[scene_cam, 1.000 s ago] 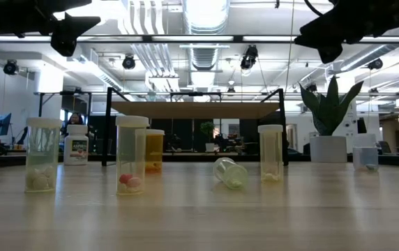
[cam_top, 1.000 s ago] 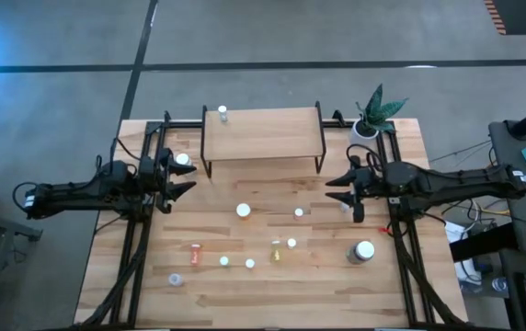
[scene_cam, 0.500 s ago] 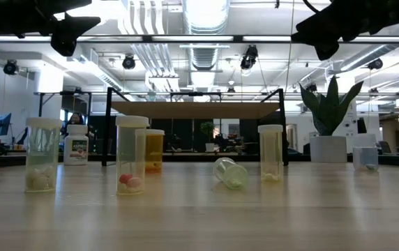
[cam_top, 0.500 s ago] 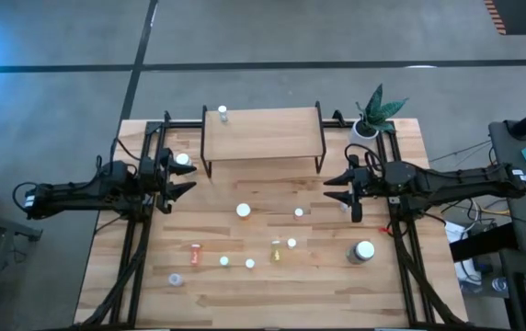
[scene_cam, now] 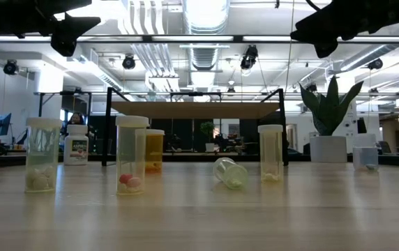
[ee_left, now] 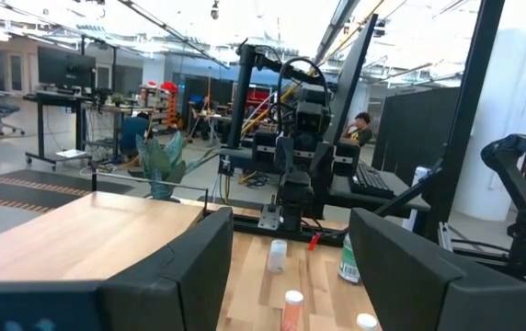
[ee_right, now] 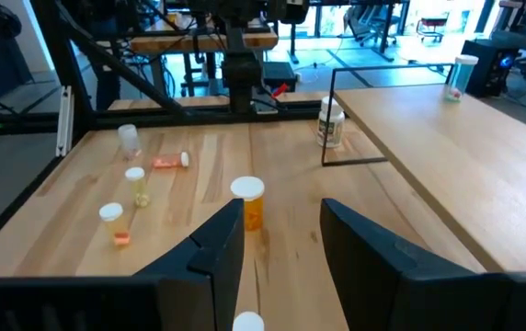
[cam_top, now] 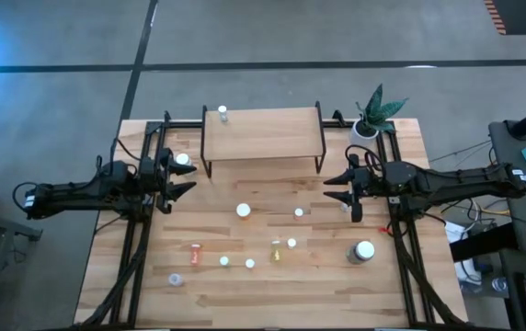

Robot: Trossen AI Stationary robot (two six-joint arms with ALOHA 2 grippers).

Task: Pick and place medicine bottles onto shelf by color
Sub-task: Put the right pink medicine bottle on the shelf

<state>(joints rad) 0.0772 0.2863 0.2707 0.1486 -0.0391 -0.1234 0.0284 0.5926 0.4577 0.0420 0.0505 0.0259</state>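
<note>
Left gripper (cam_top: 178, 181) hovers with fingers wide, empty; a white bottle (cam_top: 183, 159) stands just behind its back finger, beside the shelf (cam_top: 263, 132). One clear bottle (cam_top: 222, 114) already stands on the shelf. Orange bottle (cam_top: 243, 211) sits mid-table, between both grippers. Right gripper (cam_top: 339, 184) hovers with fingers apart, empty; nearest is a small bottle (cam_top: 299, 213). Best move, I judge: drop straight over one upright bottle, straddle the body below the cap. Labels too small to read.
</note>
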